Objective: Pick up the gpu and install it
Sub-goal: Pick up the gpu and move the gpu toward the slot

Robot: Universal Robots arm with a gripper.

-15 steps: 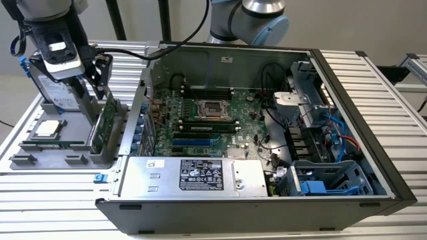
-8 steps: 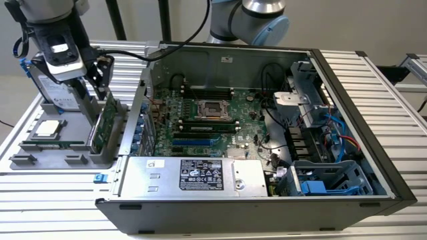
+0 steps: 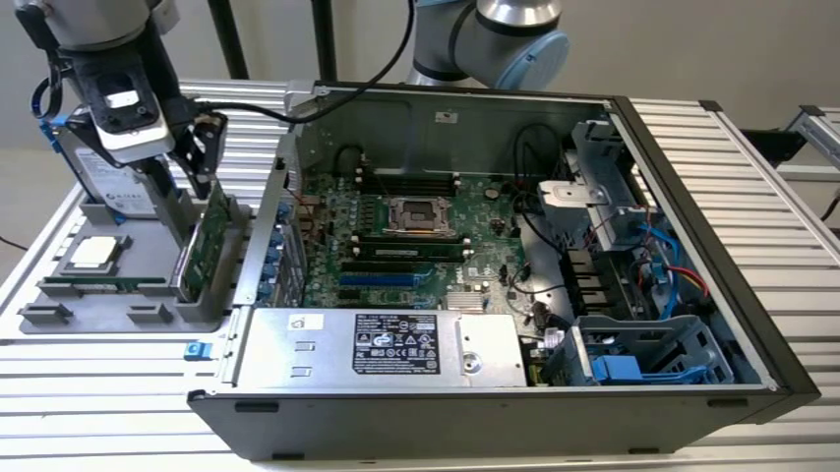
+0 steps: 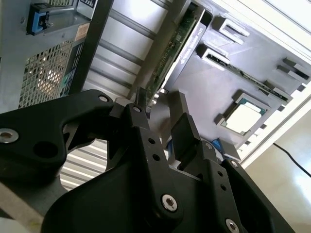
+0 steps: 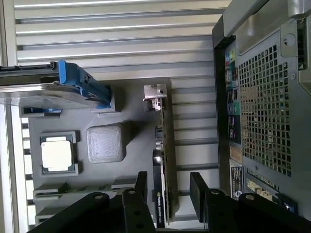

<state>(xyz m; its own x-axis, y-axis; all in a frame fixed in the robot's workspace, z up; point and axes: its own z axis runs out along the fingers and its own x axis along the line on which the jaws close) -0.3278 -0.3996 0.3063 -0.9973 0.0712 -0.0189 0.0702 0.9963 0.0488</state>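
The gpu (image 3: 203, 248) stands on its long edge in a slot of the grey parts holder (image 3: 145, 310), at the exterior view's left. In the first wrist view it appears edge-on as a thin green card (image 5: 163, 145) with its silver bracket (image 5: 154, 93) at one end. My gripper (image 3: 197, 167) hangs just above it, open. In the first wrist view the gripper (image 5: 169, 190) has one black finger on each side of the card's edge, clear of it. The second wrist view has the gripper (image 4: 159, 106) over the same card edge (image 4: 168, 58).
The open computer case (image 3: 735, 295) lies beside the holder, its motherboard (image 3: 407, 236) facing up. In the holder are a hard drive in a blue frame (image 5: 53, 90) and a square processor chip (image 5: 57, 155). The case's rear wall (image 5: 262, 107) stands close to the gpu.
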